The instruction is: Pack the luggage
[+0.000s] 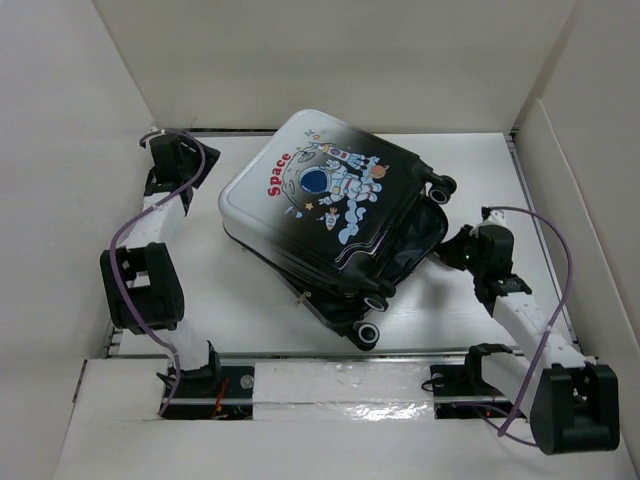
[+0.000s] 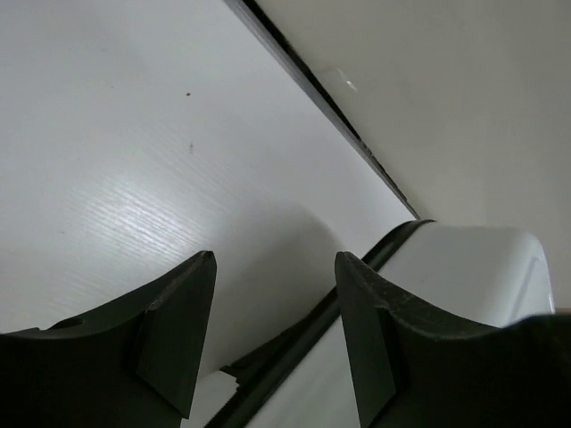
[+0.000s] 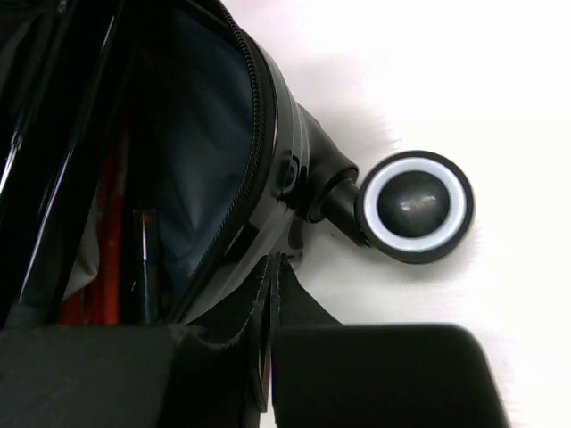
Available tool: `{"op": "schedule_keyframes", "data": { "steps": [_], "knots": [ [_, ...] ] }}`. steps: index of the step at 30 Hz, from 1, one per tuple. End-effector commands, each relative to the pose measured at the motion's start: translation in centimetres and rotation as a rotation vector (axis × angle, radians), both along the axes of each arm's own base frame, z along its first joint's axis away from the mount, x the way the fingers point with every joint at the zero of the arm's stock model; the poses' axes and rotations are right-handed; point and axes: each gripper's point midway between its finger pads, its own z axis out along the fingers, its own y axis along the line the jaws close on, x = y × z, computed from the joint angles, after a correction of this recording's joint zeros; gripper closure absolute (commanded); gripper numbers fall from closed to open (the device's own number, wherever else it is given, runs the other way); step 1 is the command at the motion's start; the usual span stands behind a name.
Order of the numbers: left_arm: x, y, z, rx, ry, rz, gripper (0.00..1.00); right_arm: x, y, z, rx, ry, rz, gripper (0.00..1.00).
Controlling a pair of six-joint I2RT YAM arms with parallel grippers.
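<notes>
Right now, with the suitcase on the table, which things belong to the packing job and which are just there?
Job: luggage, gaping at the wheel end; right gripper, shut and empty beside its open edge; left gripper, open beside its white corner.
Just there: table; white walls; purple cable.
</notes>
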Motion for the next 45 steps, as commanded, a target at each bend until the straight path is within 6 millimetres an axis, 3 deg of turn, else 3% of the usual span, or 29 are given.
{"op": "schedule_keyframes", "data": {
  "steps": [1, 2, 3, 4, 5, 6, 7, 8, 9, 15, 16, 18, 19, 20, 25, 26, 27, 30, 31, 33, 34, 35, 36, 37, 39, 40, 43, 44, 45],
  "knots": [
    [1.1, -1.2, 1.3, -0.068, -0.046, -0.095, 0.47, 3.1, 1.1, 2.1, 0.045, -0.097, 0.031, 0.97],
    [1.4, -1.6, 0.1, -0.068, -0.016, -0.125, 0.47, 4.2, 1.7, 3.3, 0.046, -0.123, 0.043, 0.97],
    [1.7, -1.9, -2.0, -0.070, 0.029, -0.151, 0.47, 4.8, 2.7, 3.4, 0.047, -0.119, 0.069, 0.97],
    [1.5, -3.0, -2.7, -0.087, 0.038, -0.197, 0.47, 5.5, 3.4, 3.4, 0.045, -0.111, 0.087, 0.96],
    [1.2, -3.2, -3.7, -0.098, 0.048, -0.208, 0.47, 6.5, 4.2, 1.9, 0.033, -0.069, 0.109, 0.96],
    [0.4, -4.1, -5.0, -0.107, 0.046, -0.227, 0.47, 8.1, 5.5, 3.8, 0.038, -0.104, 0.153, 0.97],
    [-0.1, -5.1, -5.4, -0.125, 0.041, -0.237, 0.48, 8.7, 7.1, 4.0, 0.035, -0.105, 0.209, 0.97],
    [-0.6, -5.1, -5.7, -0.131, 0.034, -0.229, 0.48, 9.5, 8.3, 2.7, 0.029, -0.068, 0.255, 0.97],
    [-1.9, -5.9, -6.1, -0.132, 0.016, -0.234, 0.48, 11.2, 9.3, 4.9, 0.029, -0.114, 0.276, 0.97],
    [-7.8, -9.3, -7.7, -0.124, -0.019, -0.251, 0.49, 16.1, 15.0, 7.9, -0.027, -0.166, 0.465, 0.97],
    [-8.5, -9.5, -7.9, -0.114, -0.025, -0.246, 0.49, 17.7, 16.3, 8.7, -0.036, -0.186, 0.493, 0.97],
    [-11.2, -10.7, -9.0, -0.100, -0.015, -0.272, 0.49, 18.3, 17.6, 8.4, -0.055, -0.159, 0.554, 0.96],
    [-11.9, -11.2, -9.2, -0.093, -0.015, -0.280, 0.50, 19.3, 18.0, 6.9, -0.058, -0.129, 0.570, 0.94],
    [-12.7, -11.5, -9.6, -0.087, -0.010, -0.288, 0.51, 19.9, 19.1, 8.3, -0.061, -0.144, 0.601, 0.94],
    [-17.8, -13.8, -10.9, -0.070, 0.001, -0.325, 0.53, 22.2, 22.4, 9.4, -0.055, -0.138, 0.709, 0.91],
    [-18.3, -13.9, -10.9, -0.071, 0.000, -0.325, 0.52, 22.5, 22.3, 8.1, -0.072, -0.095, 0.715, 0.90],
    [-19.2, -13.9, -10.8, -0.072, -0.007, -0.325, 0.52, 23.6, 22.7, 10.8, -0.080, -0.152, 0.713, 0.88],
    [-20.7, -13.5, -10.2, -0.085, -0.037, -0.312, 0.52, 24.5, 23.0, 11.2, -0.094, -0.131, 0.729, 0.80],
    [-21.0, -13.3, -9.9, -0.085, -0.043, -0.306, 0.52, 25.2, 23.2, 13.7, -0.097, -0.187, 0.728, 0.73],
    [-21.8, -12.7, -9.1, -0.069, -0.068, -0.296, 0.52, 25.5, 23.6, 13.6, -0.091, -0.169, 0.742, 0.67],
    [-21.9, -12.0, -9.0, -0.047, -0.072, -0.266, 0.51, 25.8, 23.7, 16.1, -0.093, -0.221, 0.739, 0.58],
    [-22.1, -11.1, -8.5, -0.018, -0.091, -0.235, 0.52, 25.9, 23.1, 17.0, -0.085, -0.226, 0.730, 0.48],
    [-22.4, -10.9, -8.2, -0.006, -0.100, -0.239, 0.52, 25.9, 23.2, 17.1, -0.079, -0.227, 0.732, 0.47],
    [-22.3, -10.0, -8.0, 0.024, -0.105, -0.196, 0.52, 25.7, 22.5, 19.1, -0.077, -0.264, 0.717, 0.37],
    [-22.5, -9.3, -7.6, 0.068, -0.112, -0.183, 0.54, 25.7, 21.6, 20.5, -0.077, -0.304, 0.690, 0.29],
    [-22.5, -8.9, -7.7, 0.085, -0.106, -0.173, 0.55, 25.0, 20.3, 23.3, -0.082, -0.356, 0.664, 0.22],
    [-22.3, -9.4, -8.2, 0.106, -0.084, -0.206, 0.55, 24.0, 18.3, 25.4, -0.093, -0.393, 0.620, 0.21],
    [-22.1, -9.7, -8.2, 0.106, -0.078, -0.221, 0.56, 22.2, 16.9, 29.6, -0.101, -0.481, 0.588, 0.25],
    [-21.6, -10.1, -8.2, 0.103, -0.076, -0.236, 0.56, 21.9, 16.0, 27.1, -0.109, -0.430, 0.543, 0.35]
  ]
}}
